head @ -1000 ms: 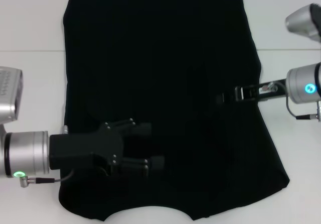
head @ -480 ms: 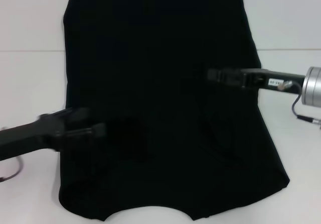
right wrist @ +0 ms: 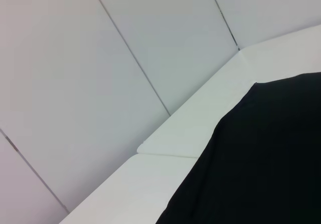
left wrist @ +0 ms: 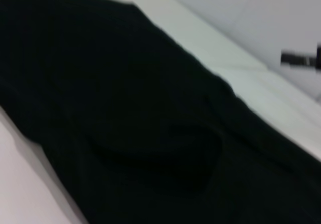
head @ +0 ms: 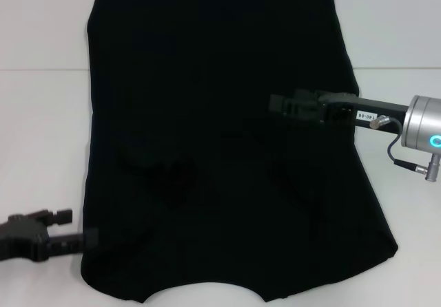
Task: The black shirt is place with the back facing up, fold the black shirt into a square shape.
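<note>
On the table: you have the black shirt (head: 220,149) spread flat across the white table (head: 41,114), filling the middle of the head view, its curved neckline at the near edge and its straight hem at the far edge.
Shirt surface: you can see loose wrinkles and a shallow raised fold in the near-middle of the cloth; the far half lies smooth. No fold toward a square shows.
Left gripper (head: 65,228): you find it low at the near left, over bare table just beside the shirt's left edge. Its two fingers (head: 58,216) stand apart with a gap between them, and they hold nothing.
Right gripper (head: 275,104): you find it reaching in from the right, over the shirt's right-centre. Its dark fingers merge with the black cloth, so you cannot tell how far it is parted, but it has no fabric.
Left wrist view: you see the shirt (left wrist: 125,123) with the same shallow fold, table beyond it, and a dark blurred part of the other arm far off.
Right wrist view: you see a shirt (right wrist: 261,163) edge on the table (right wrist: 190,133) and the pale panelled wall (right wrist: 100,73).
</note>
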Controlling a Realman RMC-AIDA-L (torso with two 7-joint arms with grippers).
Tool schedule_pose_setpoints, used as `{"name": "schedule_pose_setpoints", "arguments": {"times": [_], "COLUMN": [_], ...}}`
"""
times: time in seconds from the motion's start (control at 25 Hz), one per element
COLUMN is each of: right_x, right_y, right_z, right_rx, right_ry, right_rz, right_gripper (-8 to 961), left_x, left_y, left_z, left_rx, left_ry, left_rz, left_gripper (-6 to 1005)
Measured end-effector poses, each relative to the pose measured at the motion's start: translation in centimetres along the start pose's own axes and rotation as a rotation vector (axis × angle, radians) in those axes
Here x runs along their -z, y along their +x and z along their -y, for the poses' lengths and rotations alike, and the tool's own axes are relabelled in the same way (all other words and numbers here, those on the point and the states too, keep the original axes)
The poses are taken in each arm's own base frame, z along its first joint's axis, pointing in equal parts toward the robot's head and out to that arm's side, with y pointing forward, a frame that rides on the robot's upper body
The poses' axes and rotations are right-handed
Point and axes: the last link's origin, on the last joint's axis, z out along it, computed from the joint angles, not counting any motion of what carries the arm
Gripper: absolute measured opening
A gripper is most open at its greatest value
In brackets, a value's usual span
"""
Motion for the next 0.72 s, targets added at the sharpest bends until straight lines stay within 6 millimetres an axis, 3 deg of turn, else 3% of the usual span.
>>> {"name": "schedule_pose_setpoints", "arguments": {"times": [0.08,0.36,0.72], "right_x": [-0.1,-0.2,-0.1], "right_y": [-0.1,-0.3,-0.1], "right_z": [0.0,0.2,0.8], "right_rx": [0.002,-0.001,-0.019], "right_ry": [0.001,0.013,0.049], "right_rz": [0.000,0.004,0.007], "right_gripper": [930,922,919], "left_x": [-0.2,-1.9,-3.6], "left_y": [-0.2,0.3,0.9], "left_z": [-0.2,-0.9,-1.4], "left_rx": [-0.028,-0.299,-0.479], "left_ry": [-0.009,-0.006,-0.002], "left_rz": [0.023,0.026,0.115], "left_gripper": [948,948,949]}}
